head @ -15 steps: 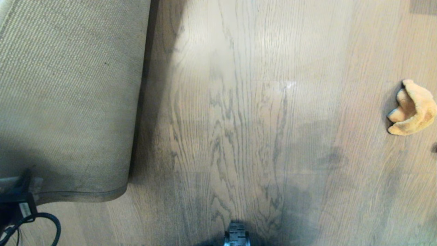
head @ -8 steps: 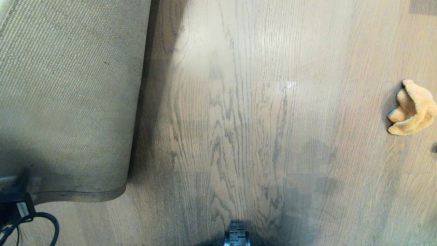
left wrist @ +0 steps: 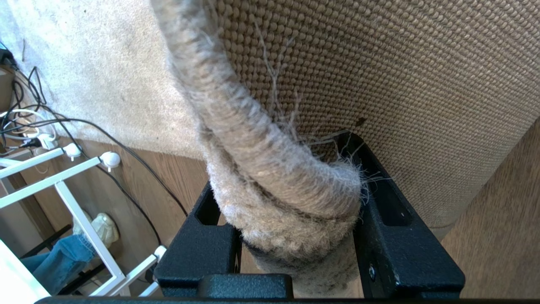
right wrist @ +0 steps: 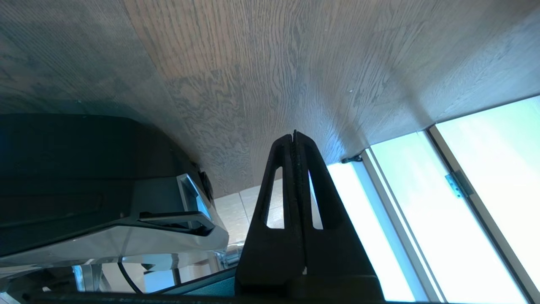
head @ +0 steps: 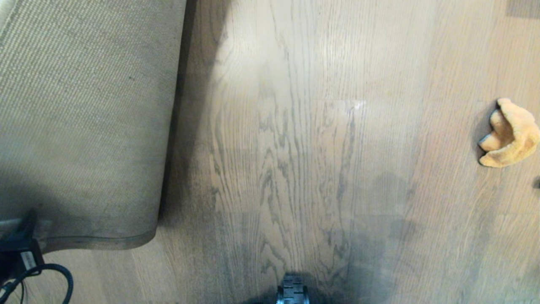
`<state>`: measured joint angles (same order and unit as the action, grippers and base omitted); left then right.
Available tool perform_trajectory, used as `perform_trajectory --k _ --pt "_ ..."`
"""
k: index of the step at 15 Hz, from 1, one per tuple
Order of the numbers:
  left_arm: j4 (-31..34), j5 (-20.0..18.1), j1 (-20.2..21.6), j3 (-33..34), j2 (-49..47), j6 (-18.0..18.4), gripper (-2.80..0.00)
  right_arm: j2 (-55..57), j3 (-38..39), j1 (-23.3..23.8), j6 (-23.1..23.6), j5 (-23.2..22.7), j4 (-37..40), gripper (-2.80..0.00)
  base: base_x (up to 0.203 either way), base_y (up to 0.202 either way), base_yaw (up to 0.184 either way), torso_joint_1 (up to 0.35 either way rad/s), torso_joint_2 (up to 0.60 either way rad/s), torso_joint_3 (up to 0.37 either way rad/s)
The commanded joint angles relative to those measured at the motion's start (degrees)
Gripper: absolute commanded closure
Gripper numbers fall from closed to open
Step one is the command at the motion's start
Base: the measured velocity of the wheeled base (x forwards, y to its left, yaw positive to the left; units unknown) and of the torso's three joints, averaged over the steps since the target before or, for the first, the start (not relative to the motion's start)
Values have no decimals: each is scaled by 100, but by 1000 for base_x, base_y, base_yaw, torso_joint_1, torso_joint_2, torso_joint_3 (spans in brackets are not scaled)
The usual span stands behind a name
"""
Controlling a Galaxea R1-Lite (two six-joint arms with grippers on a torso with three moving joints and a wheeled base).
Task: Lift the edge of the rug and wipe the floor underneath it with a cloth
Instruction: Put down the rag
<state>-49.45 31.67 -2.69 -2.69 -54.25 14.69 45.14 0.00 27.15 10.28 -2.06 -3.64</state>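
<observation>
Currently the rug edge (left wrist: 278, 177), thick and floppy, is clamped by the left end effector (left wrist: 295, 228); the soft, light cloth (head: 510, 133) is best pinched at its raised fold by the closed, empty right end effector (right wrist: 294, 139).

orange cloth (head: 511, 133), grey-brown wood-grain floor (head: 303, 147), tan woven rug backing (head: 84, 118)

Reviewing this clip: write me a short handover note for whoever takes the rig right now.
Left gripper: clamped on the rug edge, holding it folded back, tan backing up, at the head view's left.
Right gripper: shut, empty, off the floor, out of the head view.
Cloth: crumpled on the floor at the far right, away from the rug, in neither gripper.
Done: edge lifted, floor exposed.
Left: pick up the cloth with the right gripper, wipe the exposed floor beside the fold, then lay the rug back.
</observation>
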Motion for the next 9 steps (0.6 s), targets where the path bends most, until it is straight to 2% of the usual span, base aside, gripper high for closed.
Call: perform_trajectory --k 1,9 --pt "-30 15 -3 6 -6 8 0 12 0 1 1 -5 3 0 0 0 0 0 0 0" --pt "-30 6 -66 23 -16 -1 0 -23 0 10 -8 -5 13 0 0 0 0 0 0 0"
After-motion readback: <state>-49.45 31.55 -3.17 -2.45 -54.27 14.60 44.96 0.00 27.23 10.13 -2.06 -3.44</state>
